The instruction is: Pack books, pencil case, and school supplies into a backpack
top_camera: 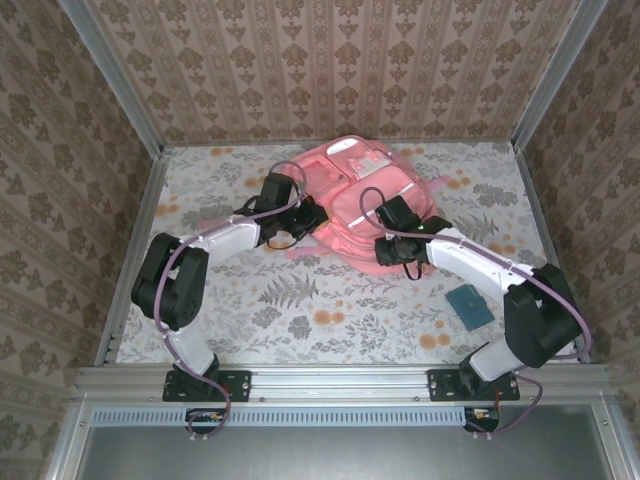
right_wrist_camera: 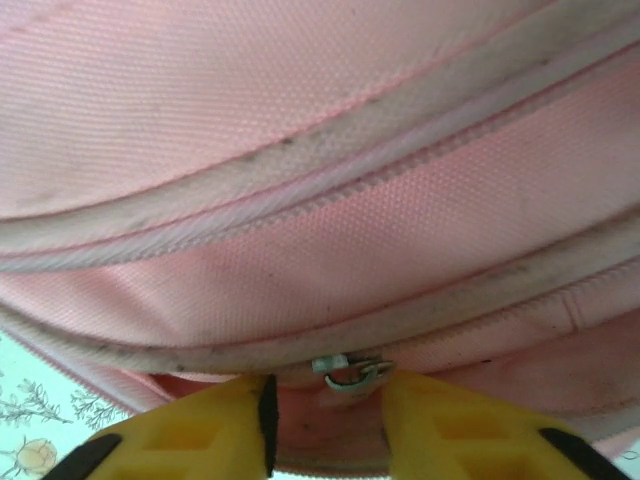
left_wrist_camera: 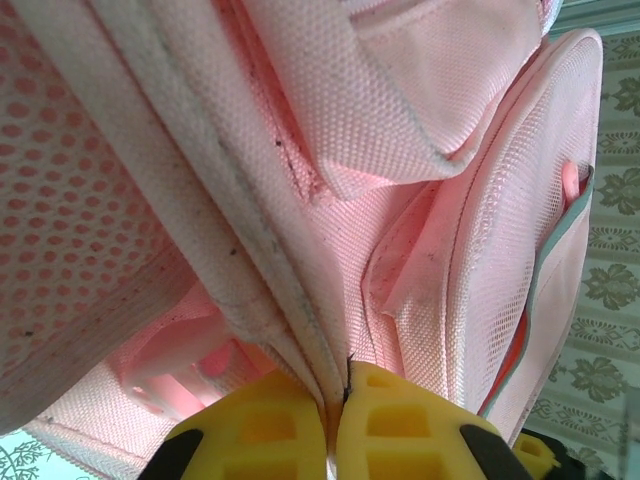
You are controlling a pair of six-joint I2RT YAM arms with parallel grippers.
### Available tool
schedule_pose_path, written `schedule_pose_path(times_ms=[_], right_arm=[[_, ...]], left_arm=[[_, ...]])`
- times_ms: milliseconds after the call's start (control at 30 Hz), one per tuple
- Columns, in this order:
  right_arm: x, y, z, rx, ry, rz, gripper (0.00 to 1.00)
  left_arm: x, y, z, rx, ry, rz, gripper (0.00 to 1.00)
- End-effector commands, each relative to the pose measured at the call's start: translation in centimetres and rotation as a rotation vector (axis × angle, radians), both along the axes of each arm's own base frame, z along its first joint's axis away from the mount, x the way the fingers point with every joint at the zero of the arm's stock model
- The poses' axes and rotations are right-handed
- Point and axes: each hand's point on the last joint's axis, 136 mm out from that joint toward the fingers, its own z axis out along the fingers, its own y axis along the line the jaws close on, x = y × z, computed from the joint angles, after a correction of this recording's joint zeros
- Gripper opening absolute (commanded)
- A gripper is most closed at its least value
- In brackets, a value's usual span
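Backpack (top_camera: pixel 350 195) sits on tabletop (top_camera: pixel 300 300), open room nearside. Left pincer (left_wrist_camera: pixel 338 388) pinches its seam; right pincer (right_wrist_camera: pixel 325 398) spread, flanking zipper ring (right_wrist_camera: pixel 352 374).

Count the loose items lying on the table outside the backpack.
1. A small flat teal square lies on the floral-patterned table, to the near right of the large pink fabric backpack. More may be hidden under or inside the backpack.
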Motion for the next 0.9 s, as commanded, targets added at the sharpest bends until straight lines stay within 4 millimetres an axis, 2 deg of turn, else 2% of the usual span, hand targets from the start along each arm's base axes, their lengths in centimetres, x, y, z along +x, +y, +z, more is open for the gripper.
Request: schedule_pose_path(times_ms=[0,100,233,333,433,500,600,633,733,800,867], right_arm=[[1.0,0.3,0.3,-0.005,-0.018,0.008,0.28],[1.3,0.1,-0.4,-0.019,-0.019,0.004,0.3],[2.5,1.0,0.2,0.011,-0.091,0.039,0.3],[3.5,1.2,1.5,0.019,-0.155,0.039,0.19],[4.5,0.1,2.8,-0.024,-0.233,0.001,0.06],[5.1,-1.5,3.7,-0.096,-0.281,-0.054,0.0],[5.5,-3.9,4.6,-0.207,-0.323,-0.133,0.0],[5.5,-4.5,4.7,-0.232,-0.326,-0.149,0.0],[5.8,-5.9,5.0,-0.279,-0.326,-0.206,0.0],[5.8,-6.3,5.0,-0.282,-0.315,-0.22,0.0],[5.7,-5.0,4.9,-0.226,-0.285,-0.172,0.0]], left_arm=[[1.0,0.2,3.0,-0.019,-0.09,-0.004,0.0],[1.0,0.4,3.0,-0.016,-0.091,-0.004,0.0],[1.2,0.7,3.0,-0.004,-0.092,-0.003,0.0],[1.4,1.3,3.1,0.005,-0.095,0.004,0.0],[1.6,2.1,3.2,0.023,-0.104,0.014,0.0],[1.6,2.7,2.9,0.041,-0.1,0.017,0.0],[1.3,3.1,2.7,0.053,-0.096,0.015,0.0],[2.0,4.3,2.6,0.055,-0.096,0.046,0.0],[2.2,5.0,2.5,0.059,-0.1,0.053,0.0],[2.3,5.3,2.4,0.061,-0.102,0.053,0.0],[2.5,5.8,2.4,0.066,-0.104,0.06,0.0]])
